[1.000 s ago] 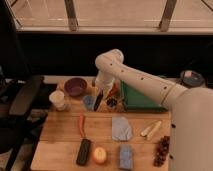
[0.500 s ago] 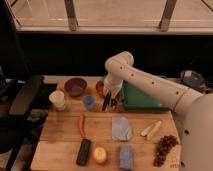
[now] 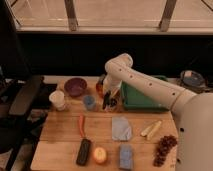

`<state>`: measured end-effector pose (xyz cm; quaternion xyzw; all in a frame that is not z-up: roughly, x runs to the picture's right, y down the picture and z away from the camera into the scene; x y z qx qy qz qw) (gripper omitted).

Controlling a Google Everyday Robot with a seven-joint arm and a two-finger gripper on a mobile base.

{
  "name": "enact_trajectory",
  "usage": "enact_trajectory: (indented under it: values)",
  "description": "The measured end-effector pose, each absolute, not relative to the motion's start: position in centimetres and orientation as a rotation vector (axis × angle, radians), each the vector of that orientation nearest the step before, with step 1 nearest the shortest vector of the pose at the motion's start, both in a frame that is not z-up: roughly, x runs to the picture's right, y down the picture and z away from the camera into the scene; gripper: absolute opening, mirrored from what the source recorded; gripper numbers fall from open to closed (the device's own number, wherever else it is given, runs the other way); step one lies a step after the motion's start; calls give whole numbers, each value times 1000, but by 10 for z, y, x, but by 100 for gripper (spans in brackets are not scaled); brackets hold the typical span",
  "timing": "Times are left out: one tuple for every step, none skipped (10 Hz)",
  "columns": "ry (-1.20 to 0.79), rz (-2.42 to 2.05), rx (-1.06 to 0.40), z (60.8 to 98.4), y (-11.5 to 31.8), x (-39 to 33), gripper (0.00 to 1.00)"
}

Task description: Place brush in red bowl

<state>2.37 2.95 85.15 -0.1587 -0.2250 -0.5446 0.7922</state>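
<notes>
My gripper (image 3: pixel 108 101) hangs from the white arm at the back middle of the wooden table, just in front of and to the right of the red bowl. The red bowl (image 3: pixel 100 88) is small and orange-red, and the arm hides most of it. The gripper is shut on the brush (image 3: pixel 105 100), a slim dark stick that hangs nearly upright with its lower end close above the table beside the bowl.
A purple bowl (image 3: pixel 75 86), a white cup (image 3: pixel 58 99) and a small blue cup (image 3: pixel 89 102) stand to the left. A green tray (image 3: pixel 145 99) is to the right. In front lie a carrot (image 3: pixel 81 125), a black block (image 3: pixel 83 151), a grey cloth (image 3: pixel 121 128) and grapes (image 3: pixel 164 149).
The arm's elbow has swung to the right and a little lower. The gripper with the brush has stayed by the red bowl, shifting slightly right and down.
</notes>
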Motion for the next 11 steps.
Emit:
enact_trajectory:
  values:
    - [-487,-1180,-347,856,30,20,3]
    - [-487,-1181,-360,861,31,22,11]
    - [-489,-1177,-370,864,32,23,20]
    - [-491,-1171,-381,866,33,25,33]
    - [-493,-1168,-389,867,34,26,41]
    - [-496,-1165,-394,867,35,27,49]
    - [-497,-1163,-397,867,36,28,58]
    - [-499,-1161,-399,867,37,27,62]
    - [-498,-1160,-399,866,36,27,62]
    - [-496,-1158,-398,864,36,27,62]
    - [-488,-1152,-392,861,35,28,62]
